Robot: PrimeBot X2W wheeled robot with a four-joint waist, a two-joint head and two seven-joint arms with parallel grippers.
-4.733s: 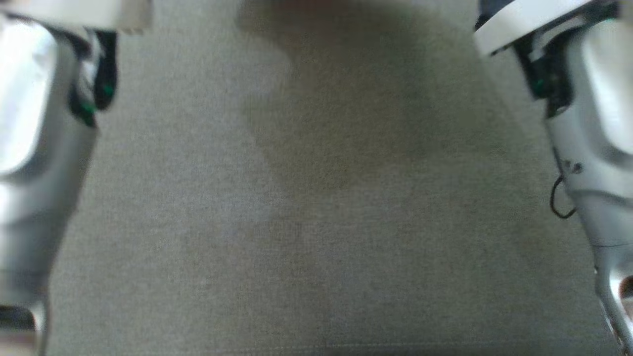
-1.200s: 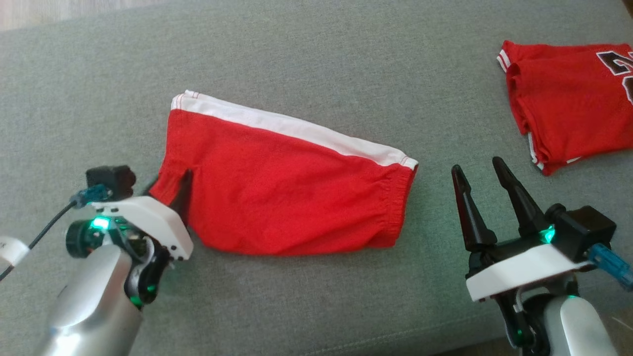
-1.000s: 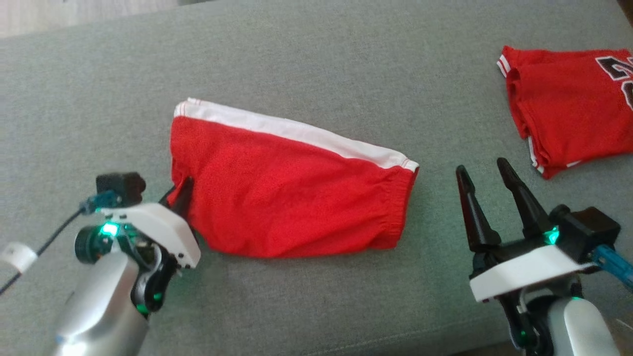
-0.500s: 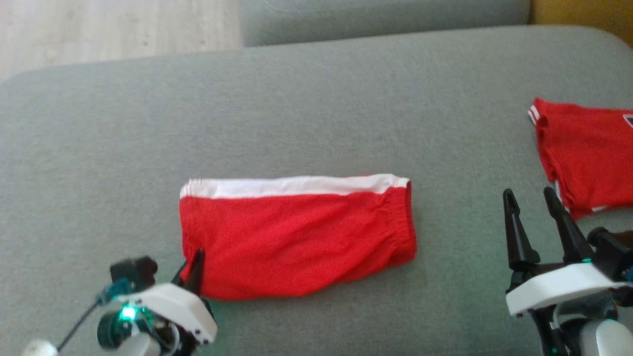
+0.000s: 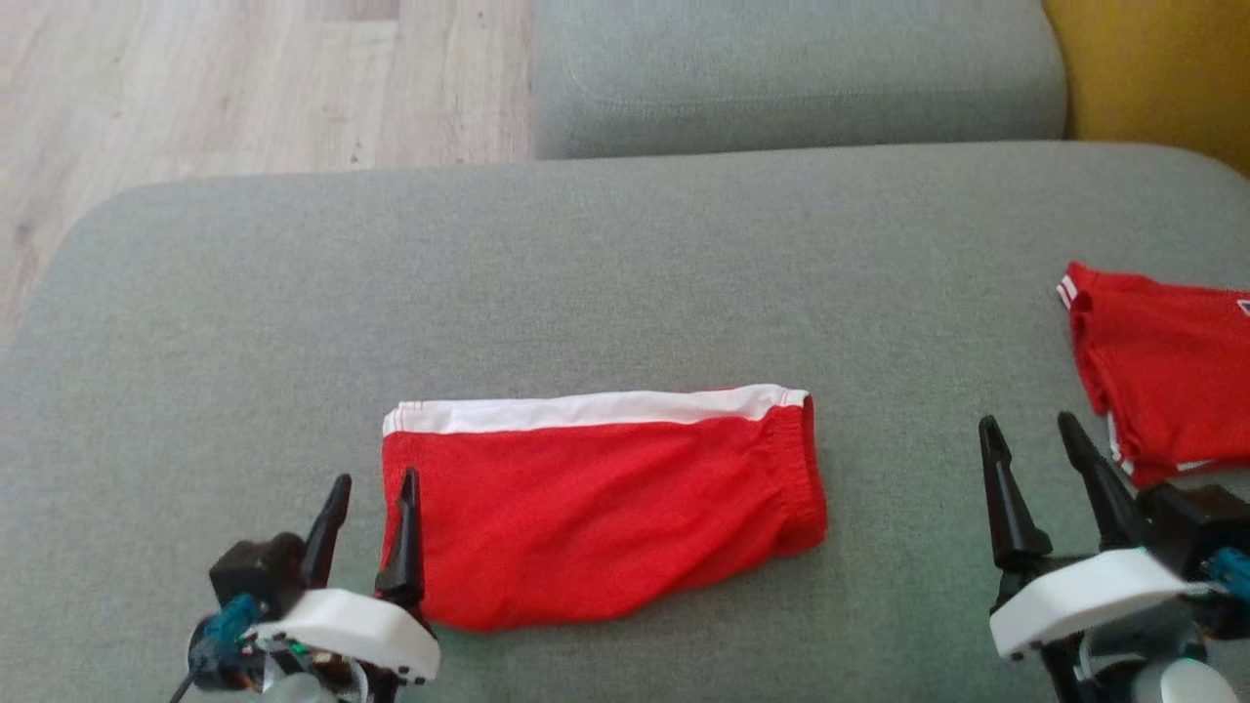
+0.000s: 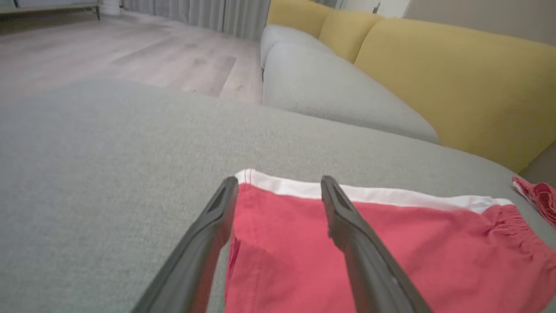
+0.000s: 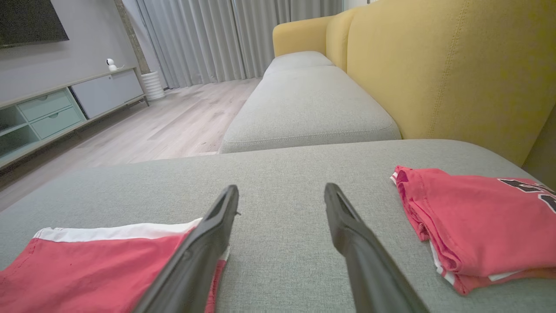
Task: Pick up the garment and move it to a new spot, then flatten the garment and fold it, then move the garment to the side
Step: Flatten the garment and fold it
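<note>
Where they pinched the shorts (image 5: 605, 508), left fingers (image 5: 404, 537) now gape

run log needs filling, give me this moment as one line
red shorts: folded, flat on cushion | left gripper: open, at shorts' left edge | right gripper: open, empty | red jersey: folded, far right

Head camera looks down; low wrist cameras look forward, all sharing the garment (image 5: 596, 508).
</note>
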